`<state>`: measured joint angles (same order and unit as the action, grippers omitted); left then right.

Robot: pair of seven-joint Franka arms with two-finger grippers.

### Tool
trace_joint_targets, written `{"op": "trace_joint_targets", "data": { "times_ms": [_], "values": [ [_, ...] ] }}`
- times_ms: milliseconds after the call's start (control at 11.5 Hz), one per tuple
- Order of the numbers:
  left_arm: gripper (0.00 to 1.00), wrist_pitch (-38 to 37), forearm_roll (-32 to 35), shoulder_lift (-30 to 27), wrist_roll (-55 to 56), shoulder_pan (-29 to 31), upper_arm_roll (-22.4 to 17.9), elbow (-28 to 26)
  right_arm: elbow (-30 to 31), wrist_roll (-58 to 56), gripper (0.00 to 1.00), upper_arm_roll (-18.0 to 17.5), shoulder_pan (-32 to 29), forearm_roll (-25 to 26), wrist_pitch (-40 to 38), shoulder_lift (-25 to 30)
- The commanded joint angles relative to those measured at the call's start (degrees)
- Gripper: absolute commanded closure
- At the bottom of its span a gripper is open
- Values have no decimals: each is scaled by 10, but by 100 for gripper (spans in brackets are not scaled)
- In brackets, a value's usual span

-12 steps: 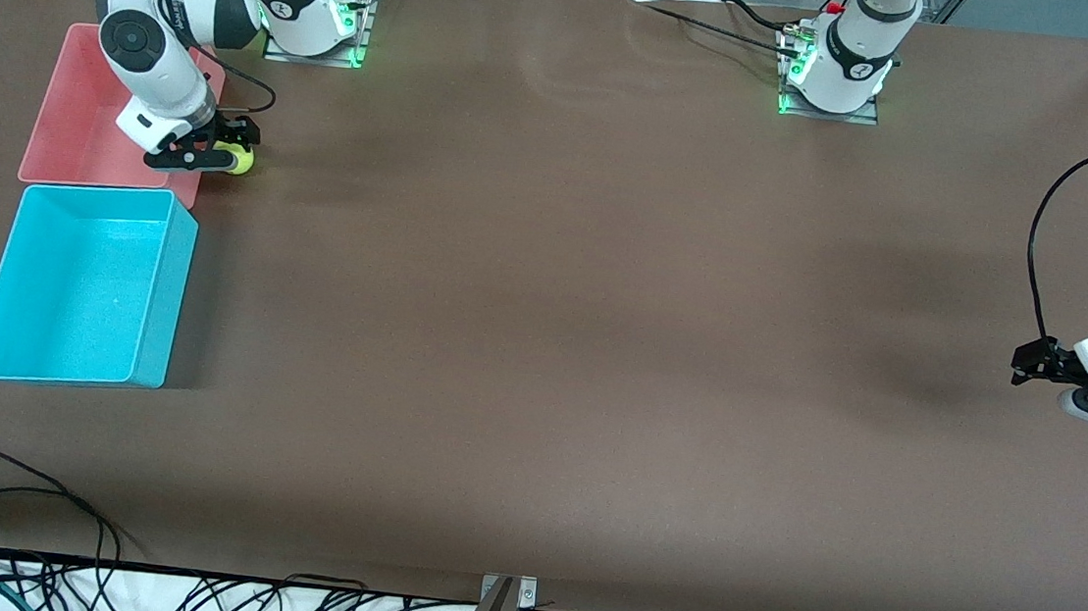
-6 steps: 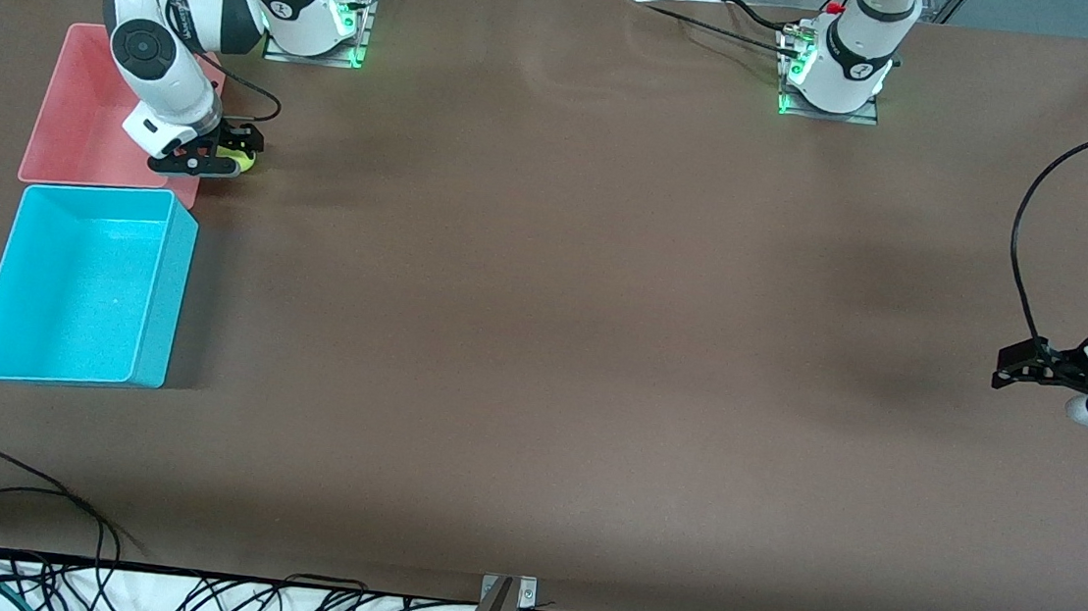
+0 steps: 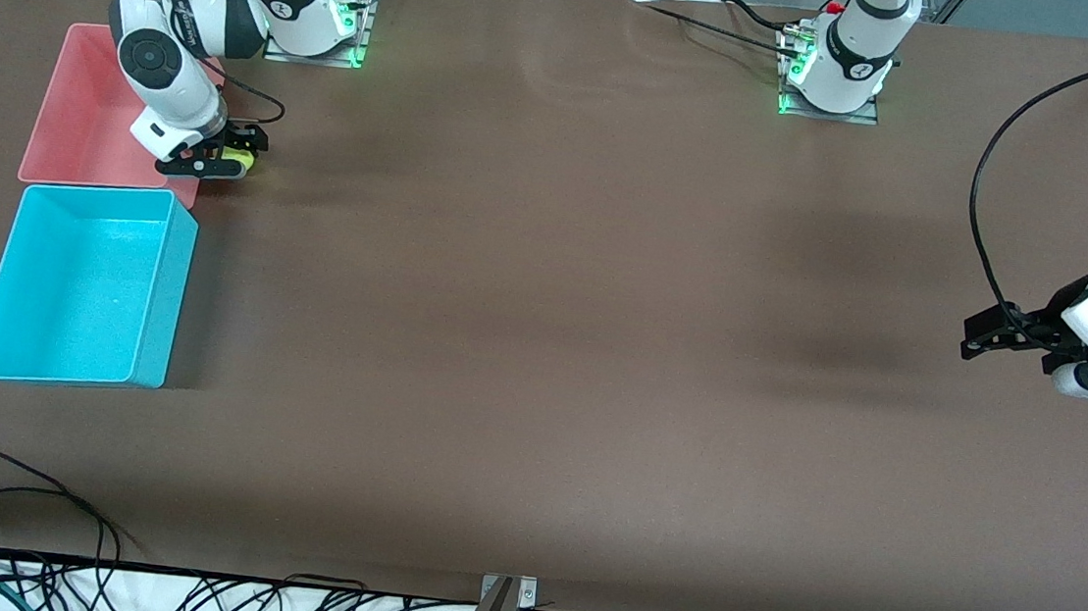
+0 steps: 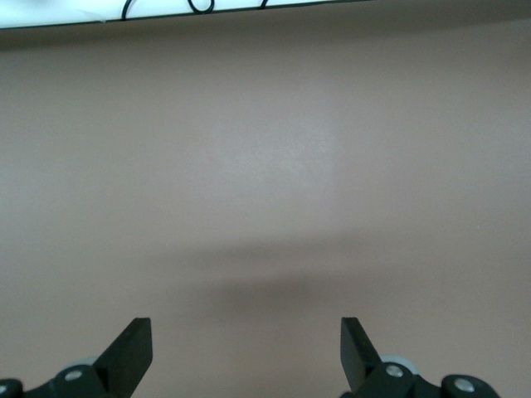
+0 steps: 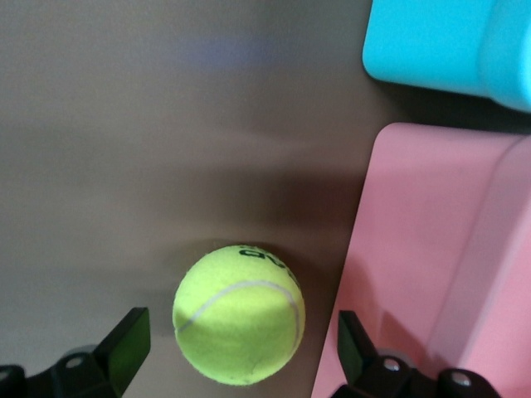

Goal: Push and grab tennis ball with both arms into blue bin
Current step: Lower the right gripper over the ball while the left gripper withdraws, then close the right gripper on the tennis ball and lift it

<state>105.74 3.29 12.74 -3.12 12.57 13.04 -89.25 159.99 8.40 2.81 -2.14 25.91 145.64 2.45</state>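
The tennis ball (image 3: 242, 158) lies on the brown table, close against the pink bin (image 3: 77, 127) on its side toward the left arm's end. It is farther from the front camera than the blue bin (image 3: 166, 302). My right gripper (image 3: 228, 152) is down over it and open. In the right wrist view the tennis ball (image 5: 239, 313) sits between the two fingers of the right gripper (image 5: 240, 327) with a gap on each side, and the pink bin (image 5: 423, 249) is right beside one finger. My left gripper (image 3: 980, 334) hangs open over bare table at the left arm's end, and the left gripper (image 4: 245, 332) holds nothing.
The blue bin (image 5: 431, 41) stands next to the pink bin, nearer to the front camera. Loose cables (image 3: 15, 496) run along the table's front edge. A black cable (image 3: 981, 206) loops off the left arm.
The right gripper has shifted a little over the ball, covering more of it. The left arm has swung toward the table's middle. The ball has barely moved.
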Motion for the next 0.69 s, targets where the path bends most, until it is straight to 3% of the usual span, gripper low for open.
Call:
{"op": "trace_joint_targets", "data": {
  "times_ms": [0, 173, 347, 434, 607],
  "values": [
    [0, -4, -45, -27, 51, -110, -108, -26, 15, 14, 0, -3, -7, 17, 22, -6],
    [0, -3, -48, -47, 71, -175, -160, -50, 15, 13, 0, -3, -5, 17, 36, -21],
    [0, -3, -49, -59, 70, -177, -162, -52, 15, 13, 0, -3, -5, 18, 43, -27],
    [0, -4, -49, -61, 68, -175, -165, -52, 15, 13, 4, -3, -5, 19, 43, -28],
    [0, -18, -48, -62, 67, -171, -164, -44, 16, 13, 22, -3, -4, 23, 42, -31]
  ]
}}
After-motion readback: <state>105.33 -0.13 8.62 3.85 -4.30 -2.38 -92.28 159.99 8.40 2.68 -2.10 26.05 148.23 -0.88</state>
